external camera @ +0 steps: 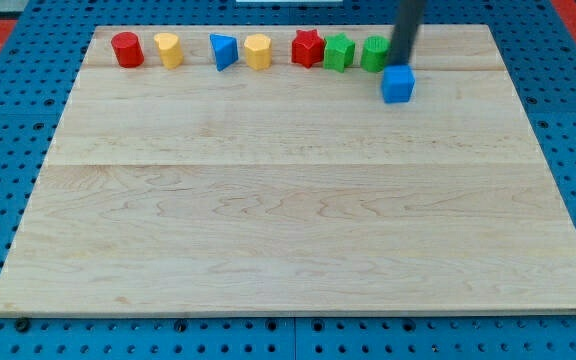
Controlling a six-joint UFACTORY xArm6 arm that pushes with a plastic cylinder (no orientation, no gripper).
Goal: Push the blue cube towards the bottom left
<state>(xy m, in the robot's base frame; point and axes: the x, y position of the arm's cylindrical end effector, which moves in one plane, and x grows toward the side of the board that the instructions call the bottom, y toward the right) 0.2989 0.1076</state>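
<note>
Perforated base (8, 20): blue, dotted with holes, showing on all sides of the board, with red patches at the view's top corners.
Wooden board (298, 230): pale, with a visible grain and seams running left to right; most of its surface is bare, and all the blocks sit near its top edge.
Rod: dark, coming down from the view's top edge; my tip (402, 62) ends just above the blue cube, at or very near its upper edge. There is no gripper here, so nothing opens, closes or is held; whether the tip actually touches the cube, I cannot tell.
Blue cube (398, 84): near the board's top right, a little below the row of other blocks; bright blue, square faces, sitting flat.
Nearest neighbours: a green block (375, 53), just up and left of the cube, partly behind the rod, and a green star-like block (339, 52) a small gap away on the left.
Red star block (308, 48): pressed against the green star-like block's left side.
Rest of the row, going left: a yellow block (258, 51), a blue triangular block (223, 51), a yellow block further left (169, 49), a red cylinder (127, 49).
Way to the bottom left: open board below and left of the cube.
</note>
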